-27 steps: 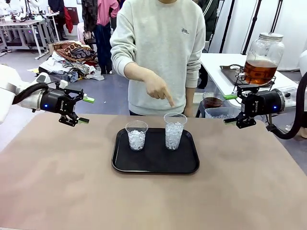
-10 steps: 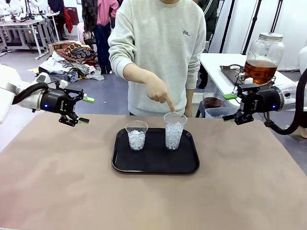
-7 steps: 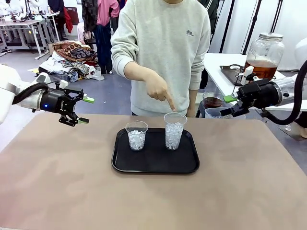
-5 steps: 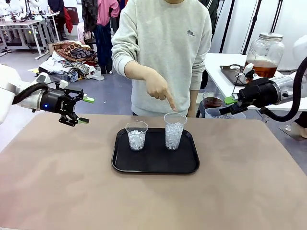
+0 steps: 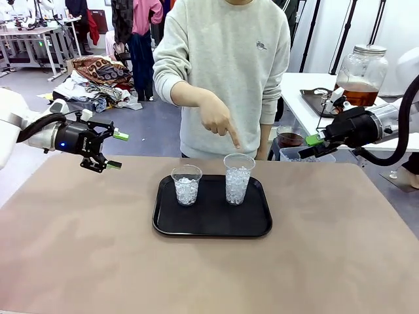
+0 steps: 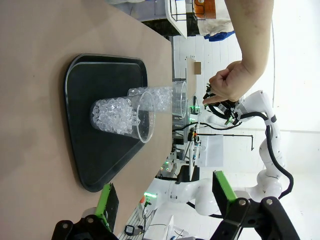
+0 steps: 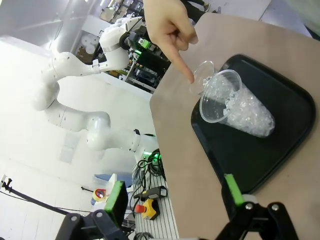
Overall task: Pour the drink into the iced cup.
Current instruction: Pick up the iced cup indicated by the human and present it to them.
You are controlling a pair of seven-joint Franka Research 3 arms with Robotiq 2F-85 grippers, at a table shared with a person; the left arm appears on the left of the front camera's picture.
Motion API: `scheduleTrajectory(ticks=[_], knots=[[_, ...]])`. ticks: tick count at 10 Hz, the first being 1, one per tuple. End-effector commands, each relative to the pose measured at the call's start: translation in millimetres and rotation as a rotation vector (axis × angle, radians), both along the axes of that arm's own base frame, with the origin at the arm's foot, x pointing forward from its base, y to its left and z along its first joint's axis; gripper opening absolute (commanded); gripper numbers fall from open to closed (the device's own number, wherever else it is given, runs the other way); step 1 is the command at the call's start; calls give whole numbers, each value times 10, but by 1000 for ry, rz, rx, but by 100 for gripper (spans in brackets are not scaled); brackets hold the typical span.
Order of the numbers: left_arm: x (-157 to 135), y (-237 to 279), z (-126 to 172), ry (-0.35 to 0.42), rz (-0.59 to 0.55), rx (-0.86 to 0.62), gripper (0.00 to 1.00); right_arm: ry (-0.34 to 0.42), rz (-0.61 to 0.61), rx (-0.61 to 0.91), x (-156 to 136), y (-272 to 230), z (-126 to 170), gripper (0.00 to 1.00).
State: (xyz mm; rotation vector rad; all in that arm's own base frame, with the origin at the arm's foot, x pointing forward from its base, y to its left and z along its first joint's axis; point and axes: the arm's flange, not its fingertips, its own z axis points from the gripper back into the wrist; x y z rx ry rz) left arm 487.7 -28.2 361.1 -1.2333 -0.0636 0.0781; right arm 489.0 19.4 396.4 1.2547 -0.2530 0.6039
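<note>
The drink (image 5: 357, 97) is amber liquid in a round glass dispenser jar (image 5: 360, 69) with a metal lid, on a side table at the far right. Two clear cups of ice stand on a black tray (image 5: 209, 226): a shorter one (image 5: 186, 185) and a taller one (image 5: 237, 178). The person's hand (image 5: 215, 120) points down at the taller cup (image 7: 235, 105). My right gripper (image 5: 310, 146) hangs open beyond the table's far right corner, in front of the jar. My left gripper (image 5: 116, 150) is open above the table's left side, well away from the tray (image 6: 95, 165).
A small bowl of dark liquid (image 5: 290, 137) and a clear tub of ice (image 5: 296, 156) sit just past the far right edge, under my right gripper. The person stands close behind the tray. Bare brown tabletop (image 5: 196, 275) lies in front.
My right gripper has rolled in place. The left arm has not moved. The person's hand keeps pointing at the taller cup.
</note>
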Motion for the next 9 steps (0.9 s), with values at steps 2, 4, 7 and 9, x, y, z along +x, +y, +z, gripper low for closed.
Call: scheduleTrajectory(ticks=[2,4,7,9], knots=[[-5,6,12,18,-1,7,100,0,0,0,0,0,0,100],[-5,6,12,18,-1,7,100,-172,21,43,77,82,-151,100],[-5,6,12,18,-1,7,100,-433,52,74,160,195,-513,100],[-5,6,12,18,-1,7,100,-630,16,64,88,301,-692,100]])
